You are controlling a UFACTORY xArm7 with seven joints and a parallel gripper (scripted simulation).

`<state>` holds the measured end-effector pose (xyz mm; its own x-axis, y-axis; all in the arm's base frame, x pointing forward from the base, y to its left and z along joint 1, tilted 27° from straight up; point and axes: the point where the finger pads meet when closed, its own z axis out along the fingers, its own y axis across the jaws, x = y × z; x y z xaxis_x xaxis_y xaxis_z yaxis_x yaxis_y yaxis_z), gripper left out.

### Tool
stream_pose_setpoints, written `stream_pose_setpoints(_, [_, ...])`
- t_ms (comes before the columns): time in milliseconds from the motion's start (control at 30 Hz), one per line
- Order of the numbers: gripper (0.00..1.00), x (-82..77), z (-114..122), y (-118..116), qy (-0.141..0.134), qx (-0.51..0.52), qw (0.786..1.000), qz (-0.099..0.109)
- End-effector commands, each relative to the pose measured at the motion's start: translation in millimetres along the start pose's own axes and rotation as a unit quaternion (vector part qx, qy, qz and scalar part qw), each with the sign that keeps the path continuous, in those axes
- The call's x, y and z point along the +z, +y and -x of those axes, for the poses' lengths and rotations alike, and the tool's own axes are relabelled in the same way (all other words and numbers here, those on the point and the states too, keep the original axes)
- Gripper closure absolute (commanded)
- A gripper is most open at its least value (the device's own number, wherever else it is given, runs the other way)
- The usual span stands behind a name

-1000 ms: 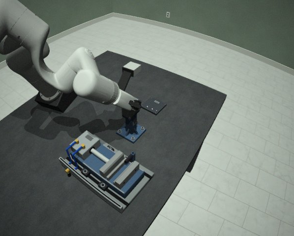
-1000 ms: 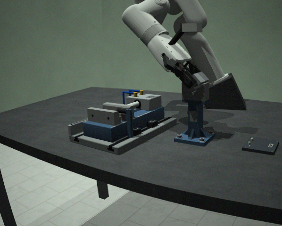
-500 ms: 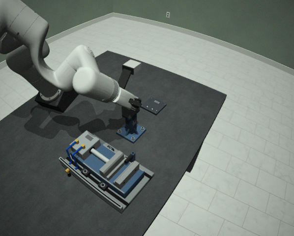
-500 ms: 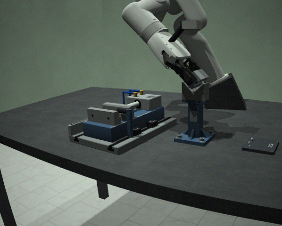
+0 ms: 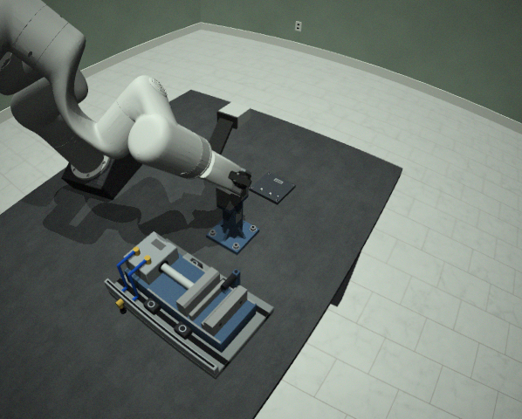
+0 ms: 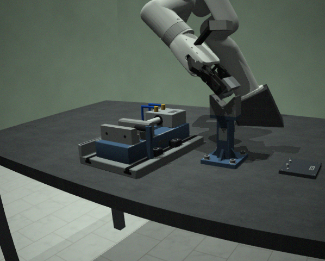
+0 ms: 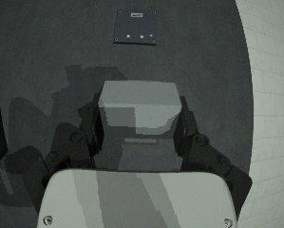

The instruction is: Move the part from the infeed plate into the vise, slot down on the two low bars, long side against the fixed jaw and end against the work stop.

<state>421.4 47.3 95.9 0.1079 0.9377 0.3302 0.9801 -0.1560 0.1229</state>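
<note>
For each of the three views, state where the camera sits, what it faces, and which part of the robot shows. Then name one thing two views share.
Top: high above, looking down on the vise; shows the arm.
Exterior: at the table's side, facing the V-block; shows the gripper holding the part.
Wrist: on the arm, looking along the fingers.
Shared: the infeed plate shows in top and wrist.

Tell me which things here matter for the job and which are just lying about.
In the job: part, held by the gripper above the V-block; vise; infeed plate, now bare.
Lying about: wall socket; grey-topped stand.
</note>
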Motion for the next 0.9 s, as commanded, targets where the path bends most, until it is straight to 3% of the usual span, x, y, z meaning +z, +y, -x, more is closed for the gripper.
stream_pose_setpoints(0, [1.0,-1.7,-2.2,1.0,0.0,-0.001,1.0,0.001])
stream_pose_setpoints(867, [1.0,-5.9,-6.4,1.0,0.0,-0.001,1.0,0.001])
